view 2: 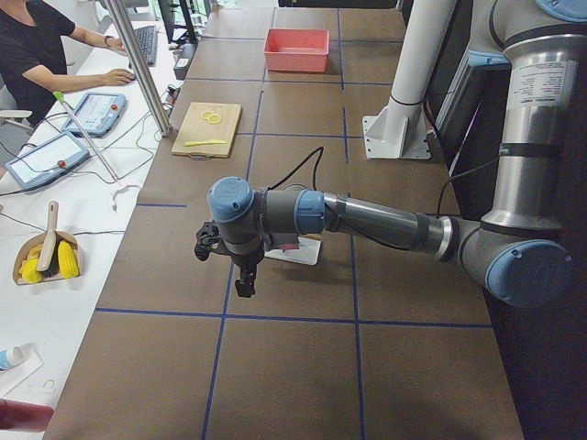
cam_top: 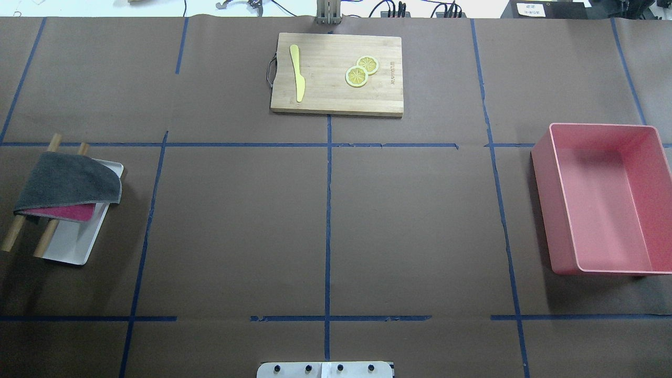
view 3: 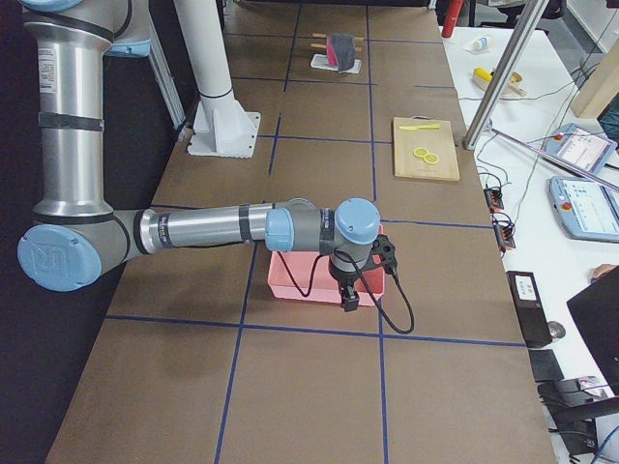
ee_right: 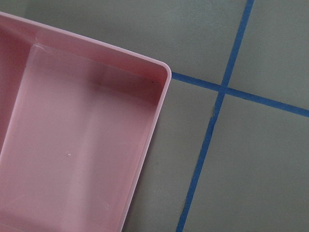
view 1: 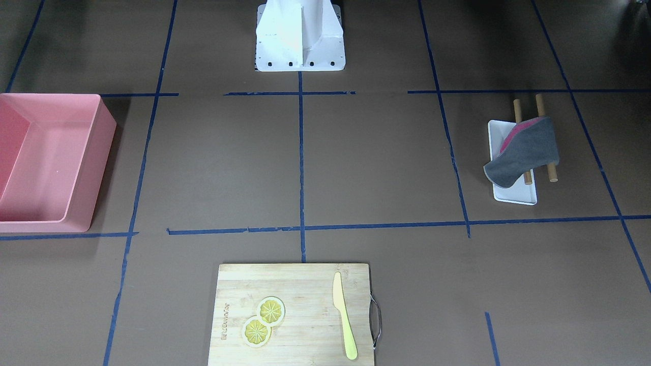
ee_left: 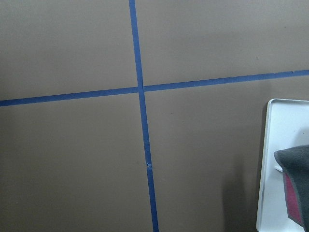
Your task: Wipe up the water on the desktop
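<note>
You've got the dark-brown desk (cam_top: 409,210) with its blue tape grid filling every view, and everything else sits on it.

The left arm (view 2: 385,220) reaches out low over the desk, and its end effector (view 2: 240,275) hangs above the surface just beside the white tray (cam_top: 68,247). The right arm (view 3: 203,227) does the same on the other side, with its end effector (view 3: 348,295) over a corner of the pink bin (cam_top: 546,205). Both show up only in the side views, so you can't tell if either is wide or narrow.

The bamboo cutting board (cam_top: 325,94) is at the far middle edge. A gray cloth (cam_top: 68,181) with a pink underside is draped over two wooden rods (cam_top: 10,239) that lie across the tray. On the board are a yellow knife (cam_top: 297,73) and two overlapping lemon slices (cam_top: 357,76), well apart from each other.
</note>
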Robot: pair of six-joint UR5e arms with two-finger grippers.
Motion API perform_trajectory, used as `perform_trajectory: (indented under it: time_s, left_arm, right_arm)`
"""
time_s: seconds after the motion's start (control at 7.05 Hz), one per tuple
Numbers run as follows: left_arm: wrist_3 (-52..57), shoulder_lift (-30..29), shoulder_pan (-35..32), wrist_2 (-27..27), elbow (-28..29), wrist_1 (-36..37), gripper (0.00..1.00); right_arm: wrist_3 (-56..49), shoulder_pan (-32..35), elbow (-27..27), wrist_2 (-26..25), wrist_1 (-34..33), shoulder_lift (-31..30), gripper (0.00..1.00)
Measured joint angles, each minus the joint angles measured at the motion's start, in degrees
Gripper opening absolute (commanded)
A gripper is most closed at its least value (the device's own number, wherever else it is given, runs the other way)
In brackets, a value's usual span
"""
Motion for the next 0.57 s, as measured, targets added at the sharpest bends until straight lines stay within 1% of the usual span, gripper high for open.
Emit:
perform_trajectory:
  time_s: [0.57]
  left_arm:
    - [0.0,0.8,0.0,-0.4,-0.8,-0.2,1.0]
  right_arm:
    - [0.2,-0.2,0.0,0.2,0.6,-0.1,1.0]
